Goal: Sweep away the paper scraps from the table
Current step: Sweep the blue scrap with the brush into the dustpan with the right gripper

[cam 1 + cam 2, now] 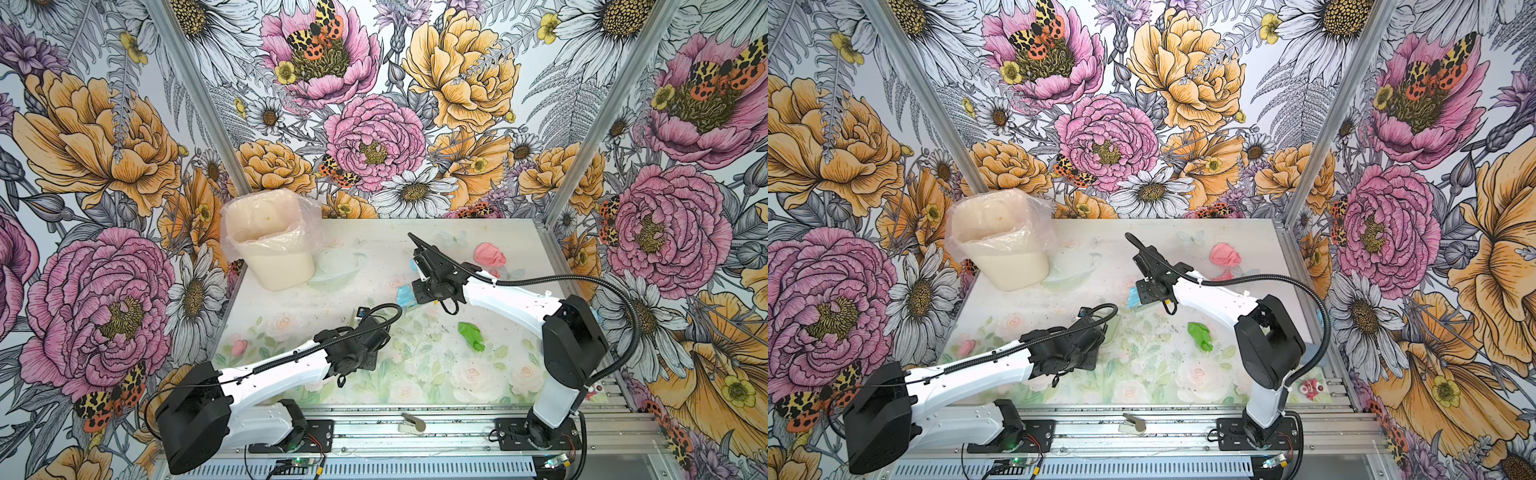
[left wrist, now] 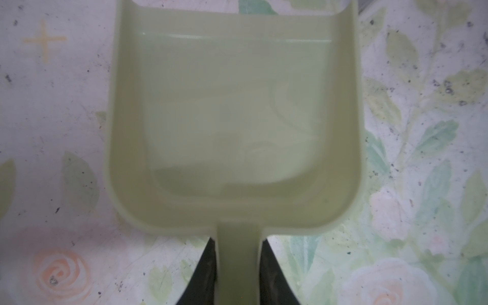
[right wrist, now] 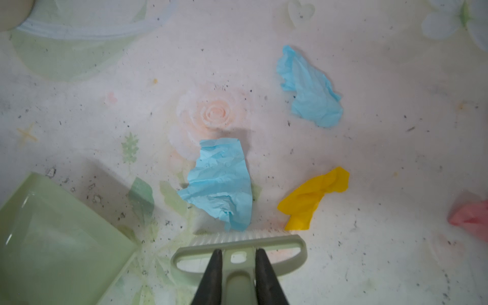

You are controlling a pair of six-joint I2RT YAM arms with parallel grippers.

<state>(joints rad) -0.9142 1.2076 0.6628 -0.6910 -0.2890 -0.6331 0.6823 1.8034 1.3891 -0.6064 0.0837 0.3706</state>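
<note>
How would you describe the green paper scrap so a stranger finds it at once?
Start at the rose-printed table, on its right half beside the right arm's black elbow. There lies the green paper scrap, alone: the only vivid green wad, nearer the front than the light blue scraps and the pink scrap.

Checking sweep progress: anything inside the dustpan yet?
Nothing. The left wrist view shows the dustpan, held by the left gripper, with a bare pale green floor, no scraps. In both top views the left arm covers most of it. The light blue scrap lies outside it.
</note>
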